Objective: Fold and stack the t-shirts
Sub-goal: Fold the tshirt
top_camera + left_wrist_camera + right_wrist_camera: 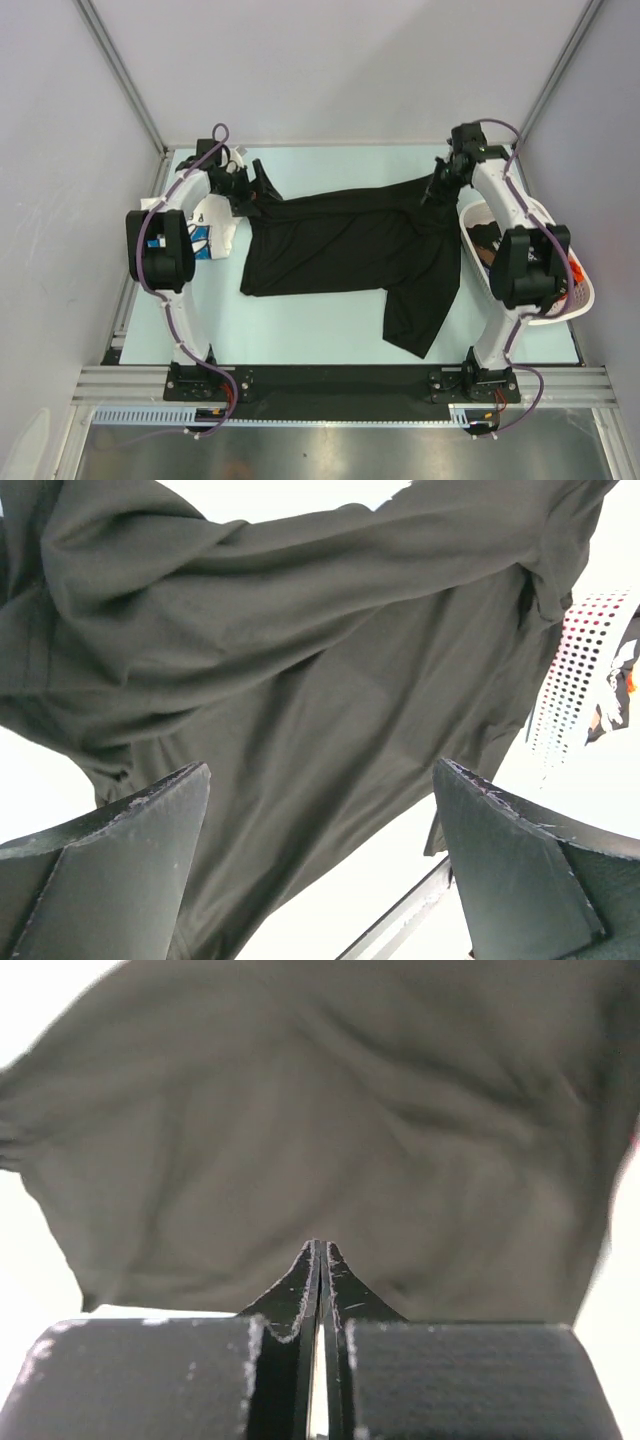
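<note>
Two grippers sit over the far half of the table (300, 330), one at each end of the black tee (340, 245).

- Left gripper (255, 190): near the far-left corner, jaws wide apart, hovering at the tee's left end.
- Right gripper (437, 188): near the far-right corner, jaws pressed together, tips at the tee's far-right edge. Cannot tell whether they pinch a fold.
- Open room: a bare strip of table runs along the near side and another along the far edge.
- Right edge: crowded by the basket (585, 290), which holds dark cloth.
- Black tee: lies mid-table, stretched left to right and creased. Its far edge lies loose between the grippers, and one part trails toward the near right.
- White tee (215, 235): printed, bunched at the left edge just beside the black one.
</note>
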Available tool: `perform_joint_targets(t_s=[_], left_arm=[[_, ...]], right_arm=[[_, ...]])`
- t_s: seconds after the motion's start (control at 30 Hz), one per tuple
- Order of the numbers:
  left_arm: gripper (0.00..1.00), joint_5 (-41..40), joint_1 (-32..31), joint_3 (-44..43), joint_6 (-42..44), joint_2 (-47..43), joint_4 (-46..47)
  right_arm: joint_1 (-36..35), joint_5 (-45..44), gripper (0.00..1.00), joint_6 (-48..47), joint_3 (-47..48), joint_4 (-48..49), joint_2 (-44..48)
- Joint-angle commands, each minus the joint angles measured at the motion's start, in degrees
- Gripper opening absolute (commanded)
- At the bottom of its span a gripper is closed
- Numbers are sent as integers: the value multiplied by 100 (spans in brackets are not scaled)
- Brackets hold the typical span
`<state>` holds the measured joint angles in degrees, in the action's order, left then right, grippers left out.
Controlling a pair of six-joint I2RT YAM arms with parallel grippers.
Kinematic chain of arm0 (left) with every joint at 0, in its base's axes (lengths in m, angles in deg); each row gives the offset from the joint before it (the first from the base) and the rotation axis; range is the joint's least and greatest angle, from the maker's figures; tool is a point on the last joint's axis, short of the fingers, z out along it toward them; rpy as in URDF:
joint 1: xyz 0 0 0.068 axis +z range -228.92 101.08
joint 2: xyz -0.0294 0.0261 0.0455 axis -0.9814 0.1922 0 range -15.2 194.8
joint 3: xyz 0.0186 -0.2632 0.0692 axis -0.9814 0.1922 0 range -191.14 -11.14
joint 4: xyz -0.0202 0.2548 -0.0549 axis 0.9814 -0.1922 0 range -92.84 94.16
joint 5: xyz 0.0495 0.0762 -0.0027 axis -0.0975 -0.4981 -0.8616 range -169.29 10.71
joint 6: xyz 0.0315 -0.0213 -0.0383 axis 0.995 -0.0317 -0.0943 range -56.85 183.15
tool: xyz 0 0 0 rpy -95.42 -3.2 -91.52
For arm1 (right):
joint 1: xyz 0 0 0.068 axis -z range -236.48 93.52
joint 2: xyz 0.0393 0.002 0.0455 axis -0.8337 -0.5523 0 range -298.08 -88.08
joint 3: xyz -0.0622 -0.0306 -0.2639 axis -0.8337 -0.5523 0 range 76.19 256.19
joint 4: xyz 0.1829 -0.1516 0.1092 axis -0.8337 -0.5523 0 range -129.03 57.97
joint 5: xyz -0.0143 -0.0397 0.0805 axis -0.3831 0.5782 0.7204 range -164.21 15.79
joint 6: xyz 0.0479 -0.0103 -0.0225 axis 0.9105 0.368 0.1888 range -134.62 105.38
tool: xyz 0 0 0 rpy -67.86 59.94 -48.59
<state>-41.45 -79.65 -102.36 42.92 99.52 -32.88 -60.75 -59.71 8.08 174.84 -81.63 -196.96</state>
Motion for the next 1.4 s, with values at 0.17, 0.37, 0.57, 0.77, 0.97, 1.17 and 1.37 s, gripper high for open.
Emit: perform_joint_targets(t_s=[0.17,0.37,0.57,0.77,0.97,1.17,1.37], left_arm=[[100,258,-41,-643,212,437,-172],[100,276,-41,-774,212,543,-199],[99,241,-41,-959,247,605,-286],[100,223,-41,-977,248,578,-269],[100,162,-41,-985,230,534,-286],[100,188,-41,-898,309,464,-322],[100,495,-41,-362,502,-26,-33]], right_arm=[[-100,-2310,0,-196,-1286,-1236,1000],[-161,-3084,0,-73,-1770,-1324,755],[-161,-4121,0,42,-1507,-1631,157],[-118,-5018,0,-99,-1235,-1491,-344],[102,-5422,0,-213,-629,-1298,-898],[383,-5195,0,-275,91,-1358,-1162],[137,-3221,1,-547,-12,-773,251]])
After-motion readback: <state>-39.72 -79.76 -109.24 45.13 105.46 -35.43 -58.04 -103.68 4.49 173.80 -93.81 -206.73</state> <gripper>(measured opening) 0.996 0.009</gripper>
